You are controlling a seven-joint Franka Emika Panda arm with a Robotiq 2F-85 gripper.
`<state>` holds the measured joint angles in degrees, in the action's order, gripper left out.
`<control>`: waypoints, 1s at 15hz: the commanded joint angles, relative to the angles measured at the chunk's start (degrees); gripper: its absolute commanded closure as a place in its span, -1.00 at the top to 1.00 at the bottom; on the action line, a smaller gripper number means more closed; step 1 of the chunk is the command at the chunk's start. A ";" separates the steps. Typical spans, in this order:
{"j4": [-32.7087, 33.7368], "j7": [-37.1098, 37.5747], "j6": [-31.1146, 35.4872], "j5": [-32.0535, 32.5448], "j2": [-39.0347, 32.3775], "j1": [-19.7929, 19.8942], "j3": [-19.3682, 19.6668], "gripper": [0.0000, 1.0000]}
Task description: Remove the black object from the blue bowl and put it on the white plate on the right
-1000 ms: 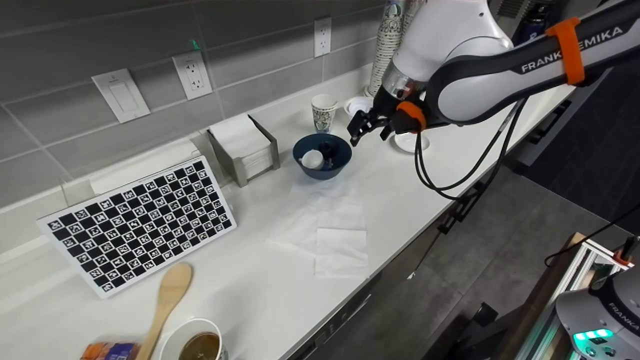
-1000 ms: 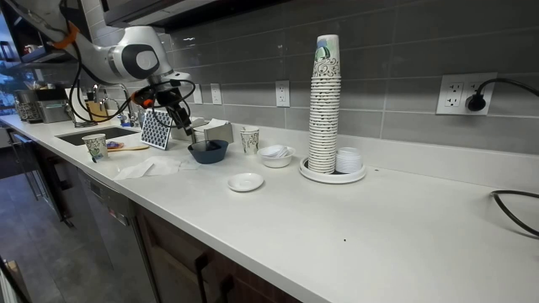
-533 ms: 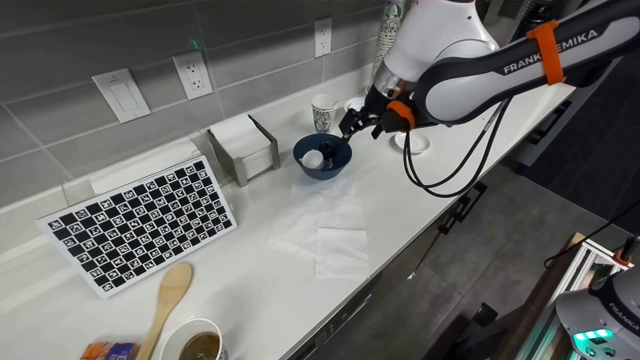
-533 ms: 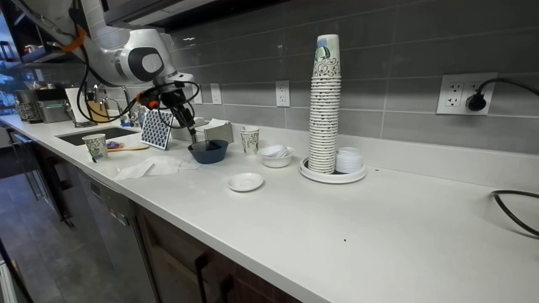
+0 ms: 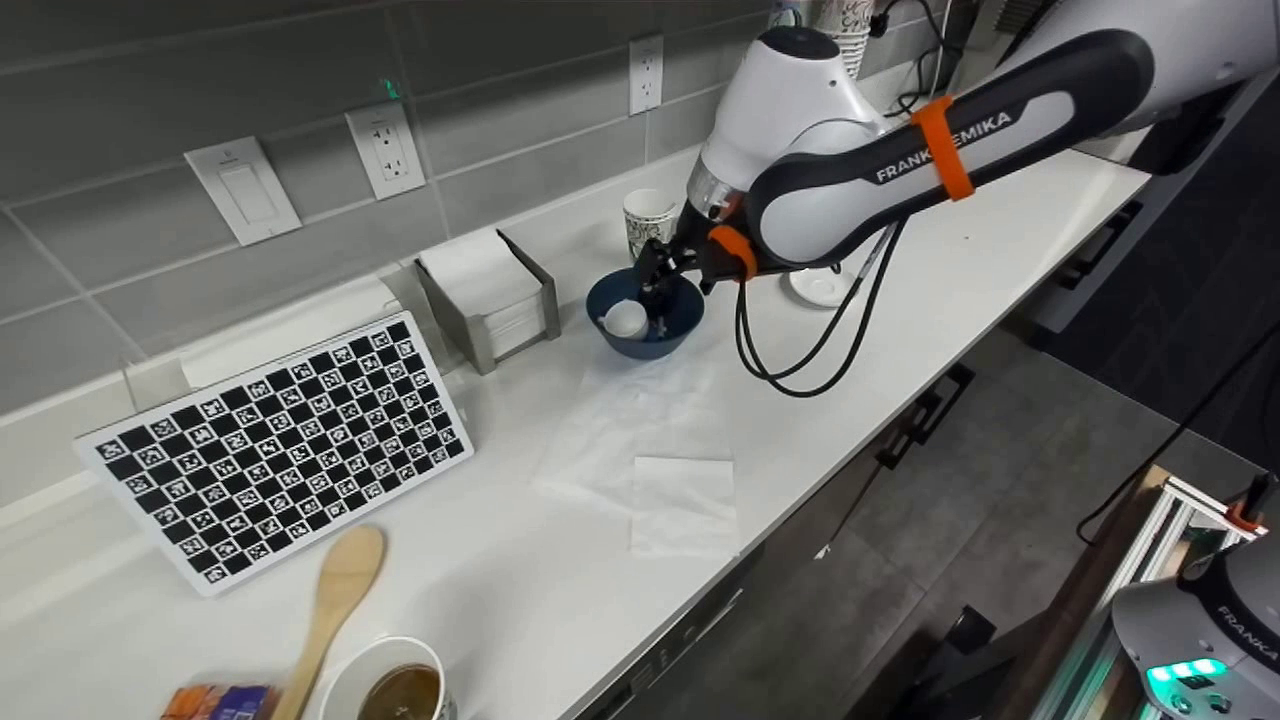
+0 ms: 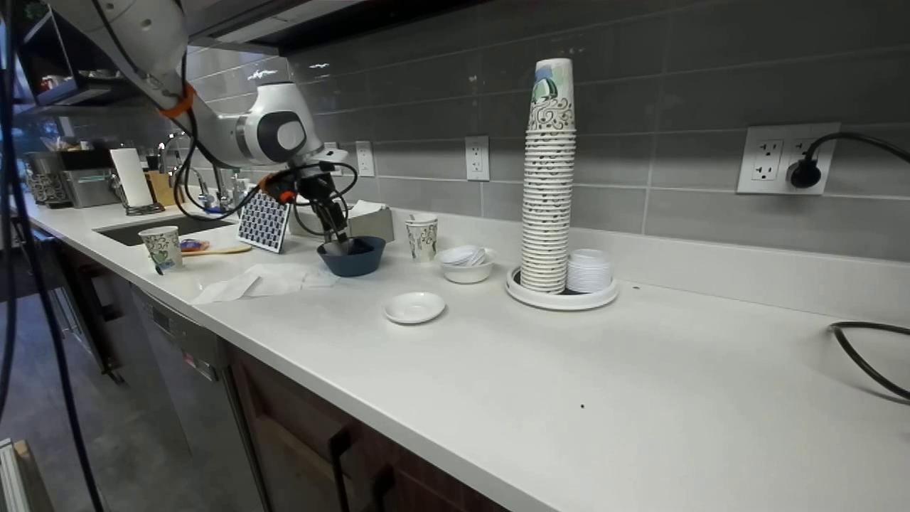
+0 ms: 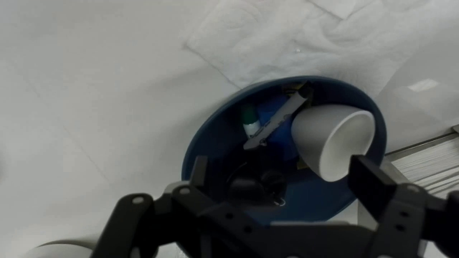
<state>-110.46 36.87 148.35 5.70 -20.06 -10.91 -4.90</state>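
1. From the wrist, the gripper [image 7: 282, 172] stands wide, its two fingers [image 7: 369, 179] well apart over the blue bowl [image 7: 304, 202] and with nothing in its hold; in both exterior views that gap is harder to read. Whether the tips dip below the rim, I cannot tell.
2. The black object [image 7: 245, 186] lies inside the bowl (a dark lump, its outline lost in shadow); in an exterior view the bowl's side wall [image 6: 352, 265] conceals most of the contents.
3. Only the wrist view makes out a grey pen [image 7: 274, 122] and a green-capped tube [image 7: 251, 123] there, near a white cup [image 7: 310, 125] tipped on its side.
4. The white plate [image 6: 414, 306] lies flat on the counter [image 6: 640, 398] in both exterior views, apart from the bowl.
5. Brown liquid [image 5: 400, 692] shows inside a paper cup [image 5: 352, 680] near a wooden spoon [image 5: 345, 585] in an exterior view; a tall stack of cups [image 6: 549, 206] stands whole in an exterior view.
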 commanded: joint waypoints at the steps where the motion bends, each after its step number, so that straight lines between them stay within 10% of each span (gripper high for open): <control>1: 7.34 1.82 -1.64 -1.43 -5.79 -2.18 2.50 0.75; 8: 13.83 7.71 -4.01 -3.69 -10.77 -3.21 5.19 0.65; 10: 14.97 9.52 -5.63 -3.65 -11.82 -3.45 5.74 0.43; 11: 15.31 10.12 -6.08 -3.68 -12.23 -3.45 5.81 0.00; 15: 15.24 11.15 -7.23 -4.38 -12.03 -3.02 5.28 -0.38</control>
<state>-97.02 46.85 143.27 3.26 -31.60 -13.12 -0.16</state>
